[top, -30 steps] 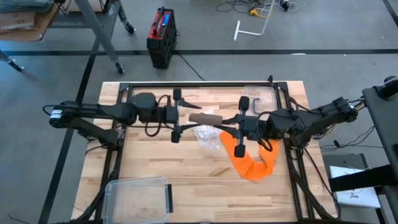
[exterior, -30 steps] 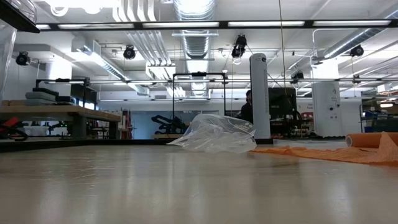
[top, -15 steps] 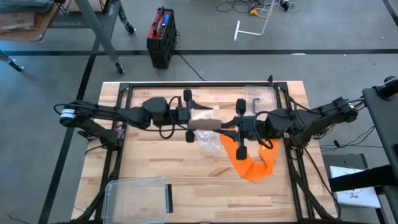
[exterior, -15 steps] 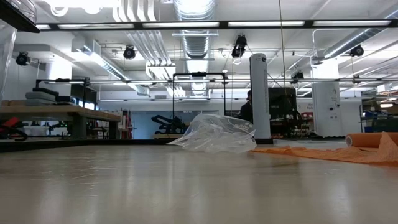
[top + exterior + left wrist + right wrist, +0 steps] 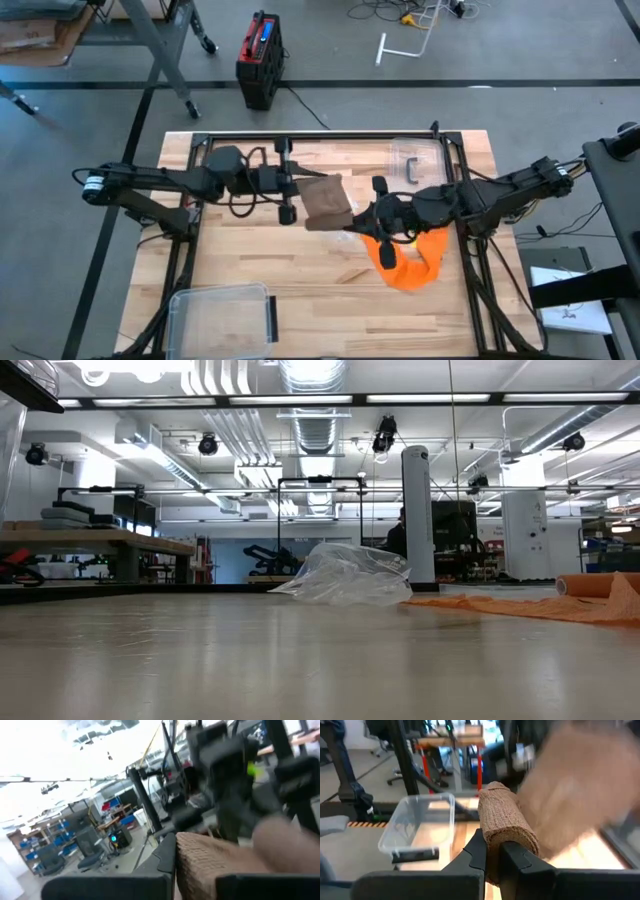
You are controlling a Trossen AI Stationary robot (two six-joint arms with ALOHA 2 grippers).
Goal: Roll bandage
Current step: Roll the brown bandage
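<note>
A tan elastic bandage is held above the table between both grippers. Its loose flat end (image 5: 322,200) is toward my left gripper (image 5: 298,190), and its rolled part (image 5: 505,822) is in my right gripper (image 5: 362,217). Both grippers are shut on it and face each other over the table's middle. Neither gripper shows in the low view. My left gripper holds the bandage's loose flat end (image 5: 200,865) between its two fingers, coming level from the table's left; the view is blurred and the exact spot does not show. My right gripper pinches the roll's end (image 5: 496,851) between its two fingers (image 5: 475,856). It comes from the table's right. The roll sticks out past the fingertips, clear of the table, and the unrolled strip (image 5: 575,785) runs off toward the left gripper.
A crumpled clear plastic bag (image 5: 345,575) and an orange cloth (image 5: 410,262) lie on the table under and beside the right gripper. A clear plastic container (image 5: 222,315) stands at the near left. A clear lid (image 5: 415,160) lies at the far right.
My left gripper has first gone toward the table's right, then drawn back toward the left with the bandage's end, so a flat stretch has unrolled between the grippers. My right gripper has gone down with the roll and has turned.
</note>
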